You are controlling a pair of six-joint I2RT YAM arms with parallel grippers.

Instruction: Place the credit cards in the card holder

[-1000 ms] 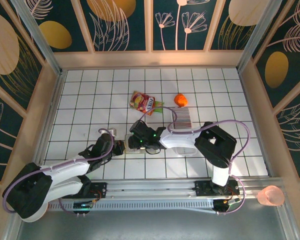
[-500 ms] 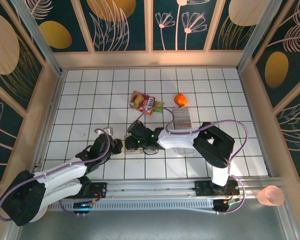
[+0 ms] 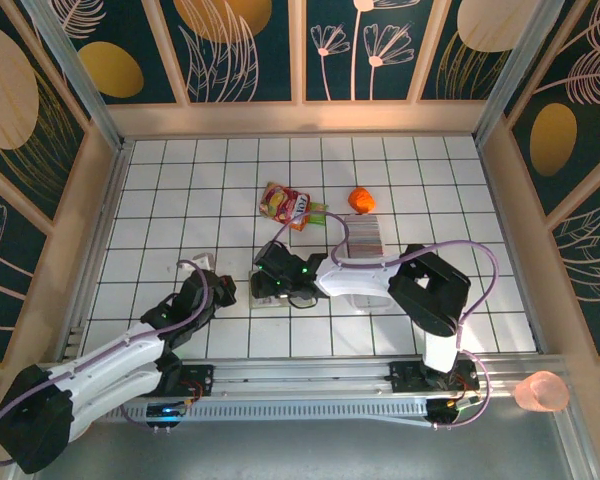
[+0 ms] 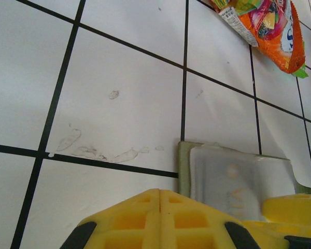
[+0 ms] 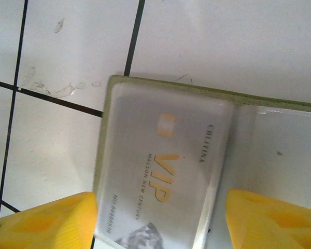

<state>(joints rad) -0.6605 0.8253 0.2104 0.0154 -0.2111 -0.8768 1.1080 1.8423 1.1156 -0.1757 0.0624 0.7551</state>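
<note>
Top view: white tiled bench (image 3: 160, 190) with a black grid, walled on three sides. The card holder (image 3: 264, 300) lies opened flat a little left of the bench's centre, towards the near edge. The credit cards (image 3: 364, 235) stand on edge as a striped block right of centre, well apart from the holder. A snack packet (image 3: 286, 205) and a small orange object (image 3: 361, 199) lie beyond them, towards the far edge.

Right wrist view: the right jaws hang over the card holder (image 5: 145, 85), wide open, the yellow fingertips (image 5: 52, 223) on either side of its left half and gripping nothing. A silvery card (image 5: 160, 171) with gold "VIP" lettering sits inside the clear pocket, within the olive rim.

Left wrist view: the left jaws are shut, the yellow fingers (image 4: 160, 220) pressed together with nothing between them. They sit just beside the near left corner of the card holder (image 4: 233, 176); whether they touch it cannot be told. Pale smears (image 4: 93, 153) mark the bench beside the holder; the snack packet (image 4: 269, 26) lies beyond.
</note>
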